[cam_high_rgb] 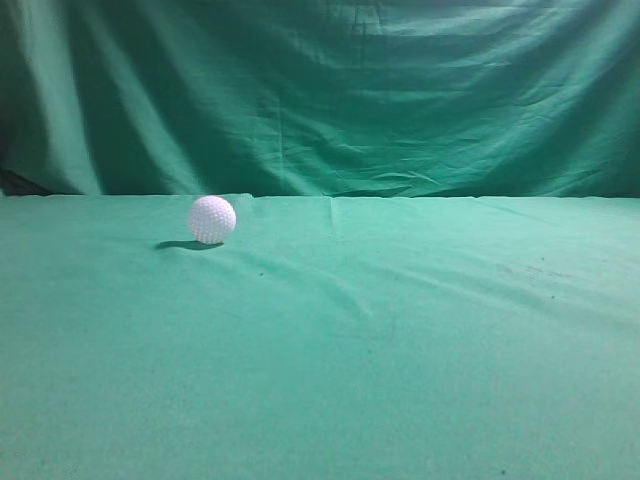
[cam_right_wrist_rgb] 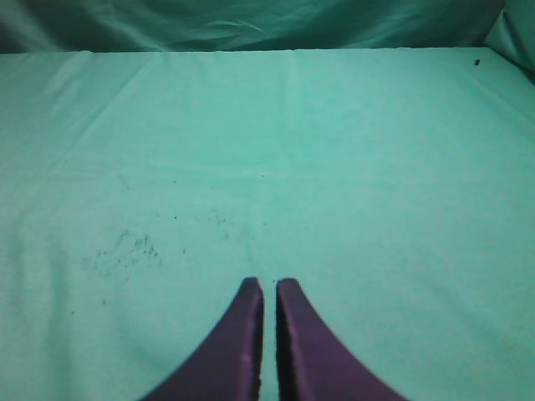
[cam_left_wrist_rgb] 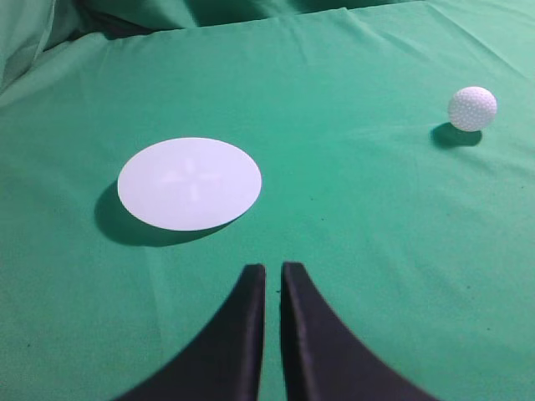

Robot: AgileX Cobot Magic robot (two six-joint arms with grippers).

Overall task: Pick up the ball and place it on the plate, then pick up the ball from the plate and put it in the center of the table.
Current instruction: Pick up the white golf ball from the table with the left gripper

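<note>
The ball [cam_high_rgb: 212, 219] sat on the table [cam_high_rgb: 400, 330] at approx 10 o'clock from the middle of the exterior view, free of both arms. In the left wrist view it [cam_left_wrist_rgb: 472, 108] lay at approx 2 o'clock from the left gripper [cam_left_wrist_rgb: 273, 269], well apart. The plate [cam_left_wrist_rgb: 189, 183] lay at approx 11 o'clock, nearer, also untouched.

Left gripper's fingers were pressed nearly together w/ only a thin slit between them, holding nothing. The right gripper [cam_right_wrist_rgb: 269, 284] was the same — near-closed, empty, only bare cloth ahead.

Judged step: first pickup, not yet begun. Left arm looked best placed. It would need to spread its fingers wider than the ball, come down centred over it & close at the widest part. Off-centre contact would prob. send it rolling.

Ball: round, white, hard-looking, dimpled all over, so likely slippery in a pinch. Plate: pale, flat, oval as seen, unmarked at centre, casting a shadow at its near-left edge. Cloth: green, matte, slightly wrinkled — small dark specks in the right wrist view.
</note>
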